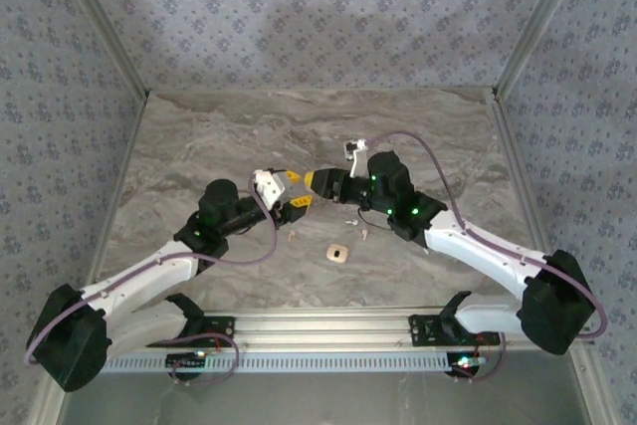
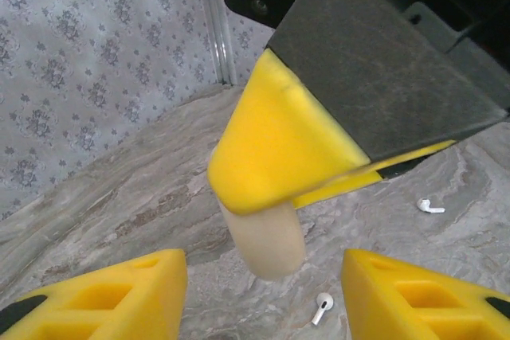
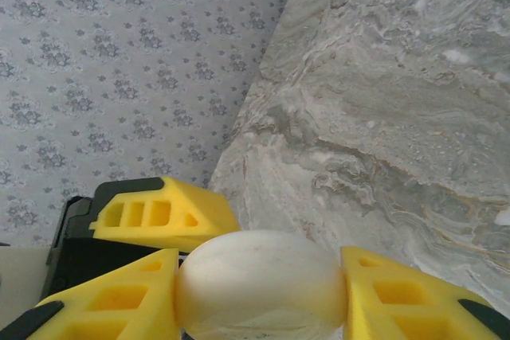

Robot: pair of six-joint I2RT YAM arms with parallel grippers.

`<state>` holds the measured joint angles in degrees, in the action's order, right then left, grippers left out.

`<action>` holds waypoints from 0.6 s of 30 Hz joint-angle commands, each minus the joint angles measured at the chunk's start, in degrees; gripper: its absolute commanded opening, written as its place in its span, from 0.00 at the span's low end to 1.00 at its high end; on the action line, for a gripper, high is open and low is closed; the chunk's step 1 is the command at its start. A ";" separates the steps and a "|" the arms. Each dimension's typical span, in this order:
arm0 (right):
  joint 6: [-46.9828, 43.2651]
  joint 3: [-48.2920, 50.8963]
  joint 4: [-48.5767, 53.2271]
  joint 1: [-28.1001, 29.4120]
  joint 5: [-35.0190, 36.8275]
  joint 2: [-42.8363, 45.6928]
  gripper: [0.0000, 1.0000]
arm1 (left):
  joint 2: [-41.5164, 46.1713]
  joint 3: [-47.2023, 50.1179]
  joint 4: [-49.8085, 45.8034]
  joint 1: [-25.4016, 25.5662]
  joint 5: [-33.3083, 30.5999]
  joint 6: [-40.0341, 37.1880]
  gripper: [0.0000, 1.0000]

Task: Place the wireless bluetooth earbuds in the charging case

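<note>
I'm gripping the charging case in the right gripper jaws, raised off the bench. The left gripper jaws are standing open just beside the case. Earbuds are lying below it. I'm aiming to pinch its free end squarely, without twisting.

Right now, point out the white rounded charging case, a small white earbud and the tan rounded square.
White rounded charging case [image 3: 259,280], right wrist view, shell middle.
Small white earbud [image 2: 323,303], left wrist view, head.
Tan rounded square [image 1: 337,253], top external view, centre.
</note>
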<state>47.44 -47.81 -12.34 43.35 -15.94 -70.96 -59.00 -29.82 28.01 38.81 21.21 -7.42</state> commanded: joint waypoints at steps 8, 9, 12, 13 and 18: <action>1.45 -0.90 -2.89 1.96 -0.95 -1.02 0.44 | -0.33 0.12 3.84 0.41 -1.79 2.72 0.50; 1.43 -0.81 -2.95 2.13 -0.98 -1.00 0.44 | -0.45 0.12 3.75 0.41 -1.84 2.83 0.49; 1.60 -0.81 -3.20 2.43 -0.81 -1.02 0.44 | -0.65 0.07 3.67 0.47 -1.88 3.10 0.47; 1.60 -0.85 -3.30 2.55 -0.76 -1.02 0.44 | -0.60 0.16 3.69 0.40 -1.88 3.19 0.46; 1.59 -0.95 -3.48 2.84 -0.99 -1.01 0.45 | -0.59 0.12 3.66 0.48 -1.71 3.75 0.36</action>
<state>48.51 -47.81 -13.98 45.34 -16.23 -71.81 -59.37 -29.80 29.87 39.13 20.10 -4.40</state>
